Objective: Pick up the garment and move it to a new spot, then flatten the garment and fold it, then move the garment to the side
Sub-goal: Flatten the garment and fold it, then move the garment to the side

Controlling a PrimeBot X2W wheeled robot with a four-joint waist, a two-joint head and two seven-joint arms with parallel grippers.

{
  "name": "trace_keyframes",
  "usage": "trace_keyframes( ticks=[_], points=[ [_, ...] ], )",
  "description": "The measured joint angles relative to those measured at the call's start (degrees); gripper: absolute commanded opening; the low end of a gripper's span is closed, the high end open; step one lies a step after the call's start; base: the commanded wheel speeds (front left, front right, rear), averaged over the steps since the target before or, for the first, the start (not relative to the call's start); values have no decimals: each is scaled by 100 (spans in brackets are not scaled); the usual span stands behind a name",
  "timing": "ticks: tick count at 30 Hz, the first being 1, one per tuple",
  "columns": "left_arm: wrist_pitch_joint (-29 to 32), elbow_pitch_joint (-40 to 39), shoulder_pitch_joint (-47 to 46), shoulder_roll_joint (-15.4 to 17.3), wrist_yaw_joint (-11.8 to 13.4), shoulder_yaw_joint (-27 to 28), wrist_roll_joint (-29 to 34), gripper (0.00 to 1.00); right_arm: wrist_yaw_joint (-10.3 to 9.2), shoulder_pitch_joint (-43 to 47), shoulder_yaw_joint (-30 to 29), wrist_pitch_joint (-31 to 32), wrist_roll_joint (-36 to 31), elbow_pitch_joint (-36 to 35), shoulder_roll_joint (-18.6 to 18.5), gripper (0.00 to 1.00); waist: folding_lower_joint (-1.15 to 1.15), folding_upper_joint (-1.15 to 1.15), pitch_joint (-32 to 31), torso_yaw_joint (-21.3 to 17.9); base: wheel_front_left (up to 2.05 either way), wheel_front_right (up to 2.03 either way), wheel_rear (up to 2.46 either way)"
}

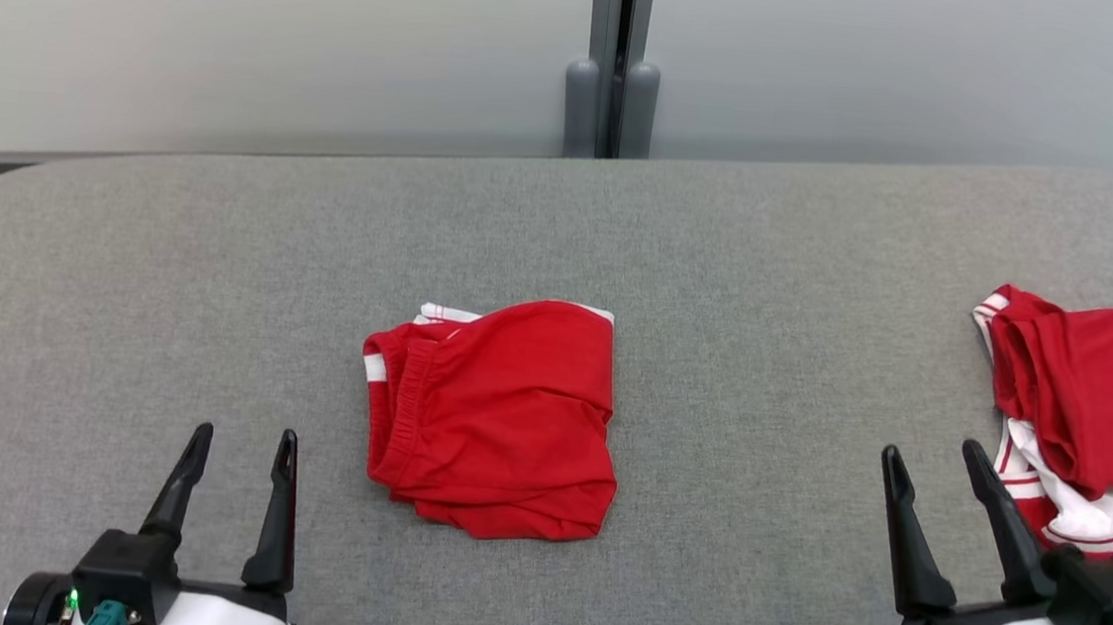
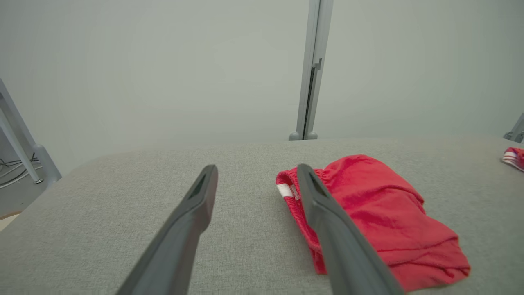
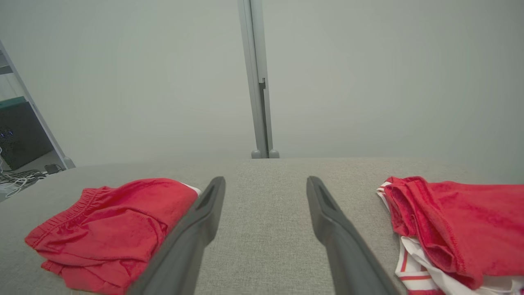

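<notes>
We see the grey bench (image 1: 770,250) spanning the head view. At the centre of the frame the folded red garment (image 1: 499,417) lies on it, and a second red-and-white pile (image 1: 1096,395) sits at the right edge. Our left claw (image 1: 245,437) at lower left and right claw (image 1: 932,451) at lower right both have their fingers spread, holding nothing.

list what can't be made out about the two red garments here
Cut off: the red and white garment pile, by the head view's right edge and the right wrist view's right and bottom edges.
Covered: the folded red shorts, part of the waistband by a finger of the left gripper in the left wrist view, one corner by a finger of the right gripper in the right wrist view.
</notes>
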Motion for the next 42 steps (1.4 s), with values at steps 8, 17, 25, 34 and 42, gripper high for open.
trace_keyframes(
  ticks=[8,17,25,34,42],
  points=[
    [152,-129,472,66,54,-26,-76,100,0,565,-63,258,-85,-259,-66,100,0,0,-467,4,0,0,0],
    [236,-232,660,189,171,-33,8,100,0,829,-204,380,-122,-438,29,100,0,0,-689,2,0,0,0],
    [256,-268,662,215,198,-44,-18,100,0,870,-240,438,-125,-468,36,100,0,0,-728,5,0,0,0],
    [254,-270,661,231,216,-71,-67,100,0,873,-261,447,-96,-479,36,100,0,0,-711,7,0,0,0],
    [236,-256,657,245,235,-77,-93,100,0,868,-250,446,-89,-503,45,100,0,0,-688,1,0,0,0]
  ],
)
